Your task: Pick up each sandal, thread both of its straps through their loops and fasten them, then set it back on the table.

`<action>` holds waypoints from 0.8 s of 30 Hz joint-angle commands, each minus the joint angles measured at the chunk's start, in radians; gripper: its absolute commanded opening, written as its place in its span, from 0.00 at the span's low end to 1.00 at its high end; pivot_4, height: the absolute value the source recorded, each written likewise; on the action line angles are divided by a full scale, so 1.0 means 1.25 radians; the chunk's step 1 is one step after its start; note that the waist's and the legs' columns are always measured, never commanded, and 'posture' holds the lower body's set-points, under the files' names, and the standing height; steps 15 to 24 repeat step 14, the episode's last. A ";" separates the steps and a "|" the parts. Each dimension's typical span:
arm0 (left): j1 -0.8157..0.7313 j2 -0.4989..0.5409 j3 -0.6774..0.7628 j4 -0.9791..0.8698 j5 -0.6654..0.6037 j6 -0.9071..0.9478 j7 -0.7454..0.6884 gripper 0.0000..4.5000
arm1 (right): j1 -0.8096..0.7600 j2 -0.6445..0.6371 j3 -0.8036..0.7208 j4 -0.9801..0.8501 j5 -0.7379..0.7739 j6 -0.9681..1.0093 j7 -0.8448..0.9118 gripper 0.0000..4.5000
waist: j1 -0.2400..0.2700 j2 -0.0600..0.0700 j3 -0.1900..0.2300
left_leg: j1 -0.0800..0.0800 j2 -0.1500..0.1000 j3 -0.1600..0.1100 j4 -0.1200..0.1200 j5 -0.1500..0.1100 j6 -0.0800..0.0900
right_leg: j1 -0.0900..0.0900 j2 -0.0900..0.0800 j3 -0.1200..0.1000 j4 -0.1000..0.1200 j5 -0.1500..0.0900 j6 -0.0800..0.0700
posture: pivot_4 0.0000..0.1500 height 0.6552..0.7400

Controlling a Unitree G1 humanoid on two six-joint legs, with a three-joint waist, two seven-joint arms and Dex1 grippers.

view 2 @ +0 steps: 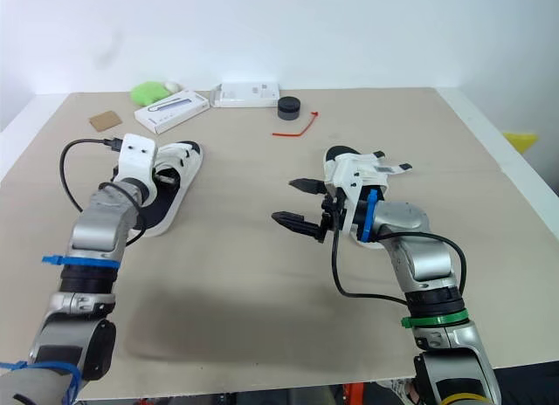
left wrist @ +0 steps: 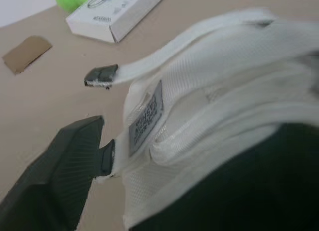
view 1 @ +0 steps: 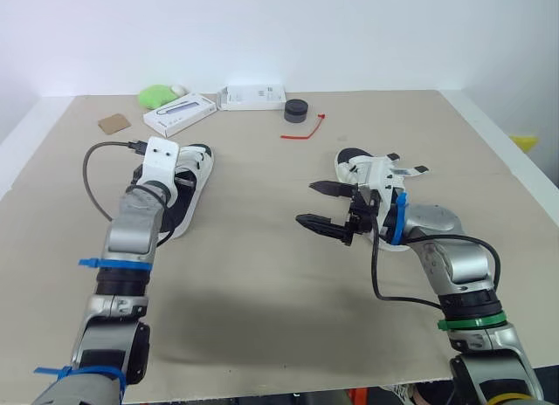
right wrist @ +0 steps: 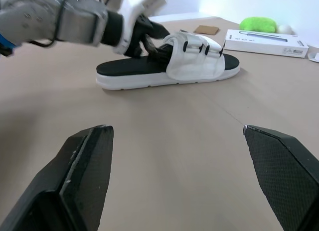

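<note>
1. Head view: the left sandal (view 1: 194,171) lies left of the middle of the table (view 1: 262,300). Its long way runs from the near edge toward the far edge. The left gripper (view 1: 172,185) sits right on it, so the left arm is nearest. It does not have hold.
2. Same view: the right sandal (view 1: 365,171) lies toward the right edge, with loose strap ends sticking out. The right gripper (view 1: 325,206) is wide open and holds nothing. It points toward the left edge, with the right sandal just behind it.
3. Left wrist view: the left sandal's white top is right up against the left gripper.
4. Right wrist view: the left sandal lies sideways, well ahead of the right gripper.
</note>
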 commanded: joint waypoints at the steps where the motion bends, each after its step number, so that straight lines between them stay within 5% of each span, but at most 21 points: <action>1: 0.059 0.039 0.015 -0.182 -0.044 -0.003 -0.067 0.99 | 0.016 -0.014 -0.008 -0.017 -0.015 -0.041 0.003 1.00 | -0.001 0.000 0.000 | 0.000 0.000 0.000 0.000 0.000 0.000 | 0.000 0.000 0.000 0.000 0.000 0.000 | 1.00 1.00; 7: 0.334 0.088 0.045 -0.460 -0.265 -0.042 -0.321 0.99 | 0.146 -0.067 -0.015 -0.085 -0.015 -0.111 0.064 1.00 | 0.000 0.001 0.000 | 0.000 0.001 0.000 0.000 -0.001 -0.002 | 0.000 -0.001 -0.001 0.000 -0.001 0.000 | 1.00 1.00; 11: 0.451 0.161 0.002 -0.500 -0.288 -0.098 -0.434 0.99 | 0.228 -0.106 -0.017 -0.136 0.021 -0.123 0.132 1.00 | 0.001 0.000 0.000 | 0.001 0.000 0.000 0.001 -0.001 -0.001 | 0.001 0.000 -0.001 -0.002 -0.003 0.000 | 1.00 1.00; 24: 0.469 0.191 -0.015 -0.487 -0.296 -0.146 -0.490 0.99 | 0.255 -0.112 -0.026 -0.155 0.027 -0.141 0.139 1.00 | 0.000 0.000 0.000 | 0.007 0.000 0.000 0.001 -0.001 0.000 | 0.008 0.002 -0.001 -0.001 -0.008 0.004 | 1.00 1.00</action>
